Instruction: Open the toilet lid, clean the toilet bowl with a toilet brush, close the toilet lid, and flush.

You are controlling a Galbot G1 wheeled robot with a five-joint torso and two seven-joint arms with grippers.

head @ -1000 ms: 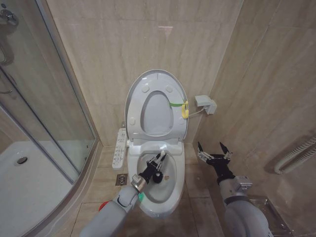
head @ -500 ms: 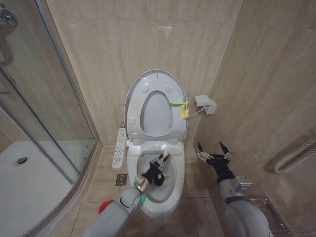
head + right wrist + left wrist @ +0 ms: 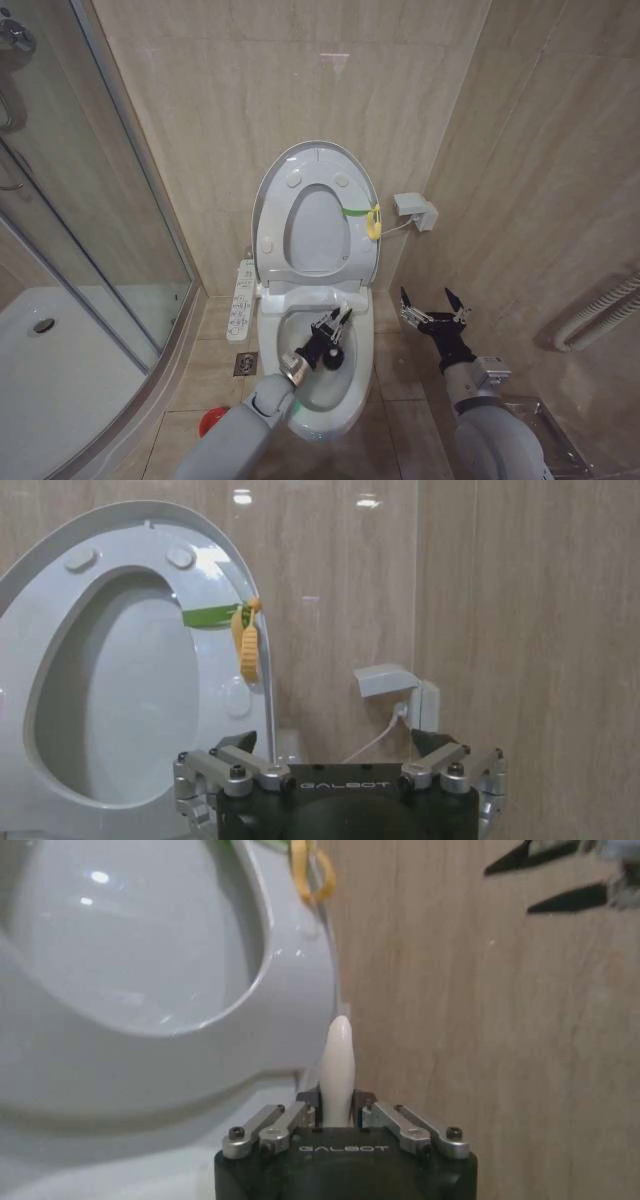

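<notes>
Brush work, operator: your left gripper [image 3: 333, 327] hung inside the toilet bowl [image 3: 352, 385], pinching the toilet brush [image 3: 338, 1065] by its white handle. At the bowl's twelve o'clock the toilet lid [image 3: 312, 160] stood raised against the wall. At three o'clock your right gripper [image 3: 434, 304] hovered, fingers spread, holding nothing.

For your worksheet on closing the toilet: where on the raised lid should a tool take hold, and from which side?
Grip the yellow ring on the green strap at the toilet lid edge, coming from the robot's right, where the open right tool hangs. The lid stands upright, broad and smooth; the ring juts out clear.
</notes>
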